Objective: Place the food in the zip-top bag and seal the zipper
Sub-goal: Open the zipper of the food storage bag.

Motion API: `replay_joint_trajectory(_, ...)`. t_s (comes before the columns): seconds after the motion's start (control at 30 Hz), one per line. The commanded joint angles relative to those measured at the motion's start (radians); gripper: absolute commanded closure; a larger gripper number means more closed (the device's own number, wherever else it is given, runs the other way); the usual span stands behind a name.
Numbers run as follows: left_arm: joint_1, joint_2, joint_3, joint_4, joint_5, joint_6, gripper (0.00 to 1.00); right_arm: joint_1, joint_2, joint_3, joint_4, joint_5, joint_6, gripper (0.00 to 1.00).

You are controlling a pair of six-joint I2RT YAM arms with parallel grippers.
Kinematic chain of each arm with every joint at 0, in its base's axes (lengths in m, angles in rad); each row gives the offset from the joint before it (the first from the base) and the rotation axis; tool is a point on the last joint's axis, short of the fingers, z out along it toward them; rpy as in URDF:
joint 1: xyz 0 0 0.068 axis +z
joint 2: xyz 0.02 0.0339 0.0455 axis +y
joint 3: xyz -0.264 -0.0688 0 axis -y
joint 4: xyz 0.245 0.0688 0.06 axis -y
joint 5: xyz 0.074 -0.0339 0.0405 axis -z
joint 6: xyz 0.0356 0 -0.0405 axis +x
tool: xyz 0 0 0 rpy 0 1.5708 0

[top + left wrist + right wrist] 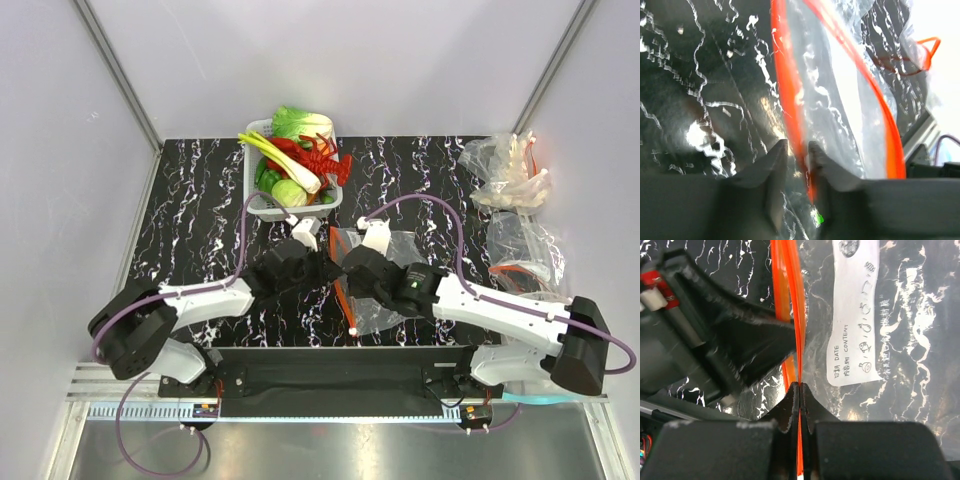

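Tension across the mouth of the zip-top bag [815, 300] seems the aim: right fingers [814, 412] pinch the zipper [799, 315], left fingers [772, 170] straddle its other lip, grip unclear.

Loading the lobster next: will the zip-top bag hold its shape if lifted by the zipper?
Probably not: the zip-top bag is thin, wrinkled film, so it should sag below the zipper. It looks empty, hence light, and may slide on the glossy table. The right end effector, shut on the zipper, could slip off.

Black marbled table [200, 220], white basket [258, 208], zip-top bag [378, 315], crumpled clear bags [505, 178]
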Motion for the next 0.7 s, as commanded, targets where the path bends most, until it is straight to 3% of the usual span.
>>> replay_joint_trajectory(0.0, -0.002, 0.023, 0.048, 0.104, -0.027, 0.031, 0.86, -0.001, -0.045, 0.013, -0.033, 0.015, -0.007, 1.0)
replay_joint_trajectory(0.03, 0.0, 0.013, 0.045, 0.107, -0.025, 0.031, 1.0, -0.001, -0.042, 0.021, -0.054, 0.024, -0.004, 1.0)
replay_joint_trajectory(0.17, -0.014, -0.037, 0.031, 0.093, -0.031, 0.06, 1.0, -0.002, 0.006, 0.074, -0.236, 0.112, 0.018, 1.0)
replay_joint_trajectory(0.27, -0.048, -0.085, 0.059, 0.012, -0.088, 0.088, 1.0, -0.001, 0.054, 0.119, -0.31, 0.172, 0.028, 0.93)
replay_joint_trajectory(0.3, -0.064, -0.094, 0.073, -0.006, -0.111, 0.094, 1.0, -0.001, 0.063, 0.14, -0.341, 0.183, 0.03, 0.85)
replay_joint_trajectory(0.53, -0.095, -0.102, 0.113, -0.06, -0.105, 0.071, 1.0, 0.001, 0.1, 0.174, -0.291, 0.18, -0.024, 0.67)
replay_joint_trajectory(0.67, -0.1, -0.103, 0.119, -0.077, -0.094, 0.066, 1.0, 0.001, 0.112, 0.188, -0.289, 0.222, -0.028, 0.66)
